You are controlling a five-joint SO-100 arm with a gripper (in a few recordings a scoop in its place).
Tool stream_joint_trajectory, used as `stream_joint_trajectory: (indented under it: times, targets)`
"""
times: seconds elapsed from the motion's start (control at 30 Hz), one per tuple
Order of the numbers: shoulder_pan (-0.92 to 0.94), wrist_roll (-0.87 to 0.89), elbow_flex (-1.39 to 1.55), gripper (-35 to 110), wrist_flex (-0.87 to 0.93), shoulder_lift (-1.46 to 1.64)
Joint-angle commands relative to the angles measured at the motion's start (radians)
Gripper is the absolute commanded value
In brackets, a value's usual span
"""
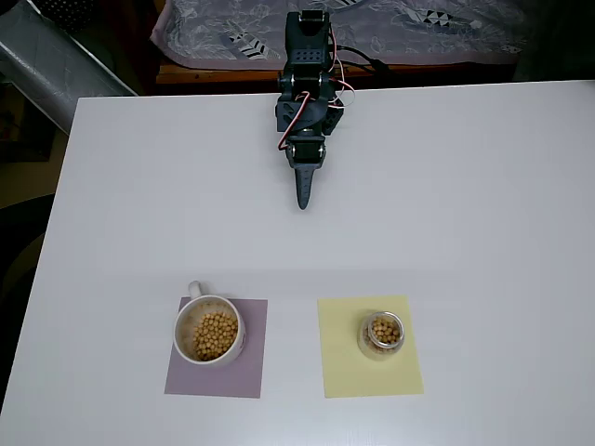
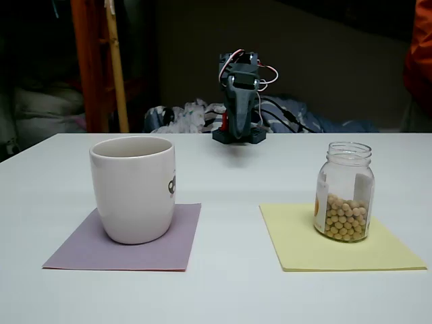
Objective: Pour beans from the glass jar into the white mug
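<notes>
The white mug (image 1: 207, 329) (image 2: 133, 188) stands upright on a purple mat (image 1: 218, 348) (image 2: 128, 237) and holds tan beans (image 1: 215, 335). On a yellow mat (image 1: 368, 346) (image 2: 335, 239) to the right, the glass jar (image 1: 382, 334) (image 2: 345, 192) stands upright with beans (image 1: 384, 331) (image 2: 345, 217) filling its lower part. My dark gripper (image 1: 303, 198) (image 2: 239, 125) is folded back near the arm's base at the far table edge, well away from both. Its fingers are together and hold nothing.
The white table (image 1: 446, 186) (image 2: 223, 290) has open room between the arm and the mats. A patterned cloth (image 1: 335, 28) lies behind the far edge. A grey object (image 1: 56, 65) sits at the upper left of the overhead view.
</notes>
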Motion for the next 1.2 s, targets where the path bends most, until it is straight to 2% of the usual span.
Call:
stream_joint_trajectory:
  times: [0.0,1.17]
  targets:
    - [0.014,0.028,0.009,0,0.044,0.038]
    - [-0.044,-0.011,0.009,0,0.061,0.038]
